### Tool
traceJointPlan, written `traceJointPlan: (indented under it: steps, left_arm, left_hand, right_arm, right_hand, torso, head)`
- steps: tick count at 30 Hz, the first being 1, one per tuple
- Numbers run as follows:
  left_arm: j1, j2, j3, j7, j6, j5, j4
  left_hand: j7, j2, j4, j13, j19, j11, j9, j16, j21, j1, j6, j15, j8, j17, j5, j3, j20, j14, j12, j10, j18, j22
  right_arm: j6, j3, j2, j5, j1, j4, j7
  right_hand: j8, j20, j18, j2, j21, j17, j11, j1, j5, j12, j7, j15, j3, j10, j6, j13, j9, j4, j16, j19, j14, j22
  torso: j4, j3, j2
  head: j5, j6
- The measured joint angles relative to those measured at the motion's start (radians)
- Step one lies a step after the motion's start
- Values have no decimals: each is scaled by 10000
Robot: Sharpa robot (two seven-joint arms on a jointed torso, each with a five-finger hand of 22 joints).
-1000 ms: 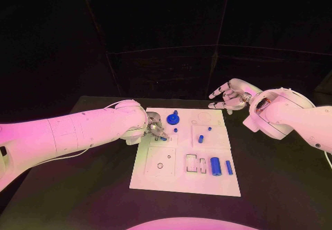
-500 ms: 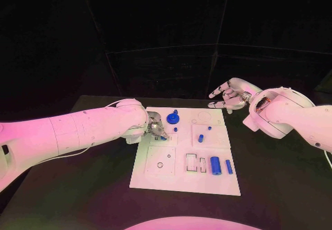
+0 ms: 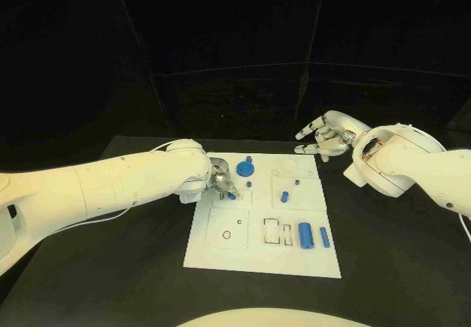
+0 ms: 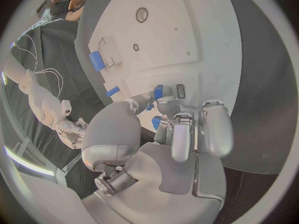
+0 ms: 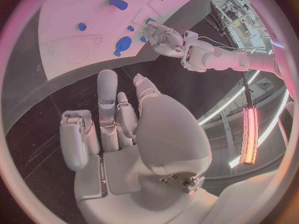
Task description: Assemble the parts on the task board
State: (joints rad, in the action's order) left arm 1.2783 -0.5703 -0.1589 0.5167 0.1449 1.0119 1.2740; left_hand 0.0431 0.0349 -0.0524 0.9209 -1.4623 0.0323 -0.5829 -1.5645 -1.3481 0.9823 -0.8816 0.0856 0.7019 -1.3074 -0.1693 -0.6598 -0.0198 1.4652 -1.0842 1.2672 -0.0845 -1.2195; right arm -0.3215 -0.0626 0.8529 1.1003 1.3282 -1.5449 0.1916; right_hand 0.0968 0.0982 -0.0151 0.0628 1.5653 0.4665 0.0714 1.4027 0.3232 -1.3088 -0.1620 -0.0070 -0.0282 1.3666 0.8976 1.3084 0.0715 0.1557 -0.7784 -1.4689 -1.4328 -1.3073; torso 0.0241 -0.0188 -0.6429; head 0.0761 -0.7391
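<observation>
Head camera overlooks task board (image 3: pixel 263 225); 2 wrist cameras share it.

surface: black table (image 3: pixel 118 272) | on it: white task board (image 3: pixel 250 259), lying flat mid-table

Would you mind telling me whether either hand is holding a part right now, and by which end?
The left hand pinches a small blue part between fingertips over the task board; which end cannot be told. The right hand holds nothing.
</observation>
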Motion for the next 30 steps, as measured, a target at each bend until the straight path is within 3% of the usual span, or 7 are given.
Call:
traceJointPlan:
  steps: [13,21,24,30]
  left_arm:
    - [25,100,10,6,198,-102,-151]
    - [0,174,-10,6,363,-153,-239]
    - [-15,191,-20,6,411,-161,-271]
    - [-14,240,-20,9,453,-170,-340]
  left_hand:
    - [-56,-249,-74,375,0,-8,116,0,-80,-173,-160,0,-86,0,1,-63,0,0,-302,189,0,-110]
    - [-95,-260,-561,566,1,39,218,0,-170,-797,-409,0,-168,0,-22,339,0,0,-455,357,6,-277]
    - [-103,-235,-727,604,1,57,265,0,-193,-1007,-468,0,-210,0,-17,543,0,0,-475,375,156,-307]
    - [-112,-237,-890,635,1,58,313,0,-193,-1175,-501,36,-251,0,-8,730,0,36,-475,375,157,-348]
  right_arm:
    - [38,0,-11,0,0,6,2]
    - [59,0,-23,0,0,6,4]
    - [64,0,-23,0,0,6,4]
    - [69,0,-23,1,0,8,4]
  right_hand:
    - [38,0,0,0,0,0,0,0,0,0,0,0,0,0,0,0,0,0,0,0,0,0]
    - [39,0,0,1,0,0,0,0,51,0,0,0,0,0,0,0,0,0,0,0,0,0]
    - [38,0,0,0,0,0,0,-1,52,0,0,0,0,0,0,0,0,0,0,0,0,0]
    - [38,0,0,0,0,0,0,0,51,0,0,0,0,0,0,0,0,0,0,0,0,0]
  torso:
    - [1,4,-4]
    - [14,3,-3]
    - [14,3,-1]
    - [14,3,3]
  head:
    - [-32,-35]
    - [-37,-51]
    - [-38,-53]
    - [-58,-52]
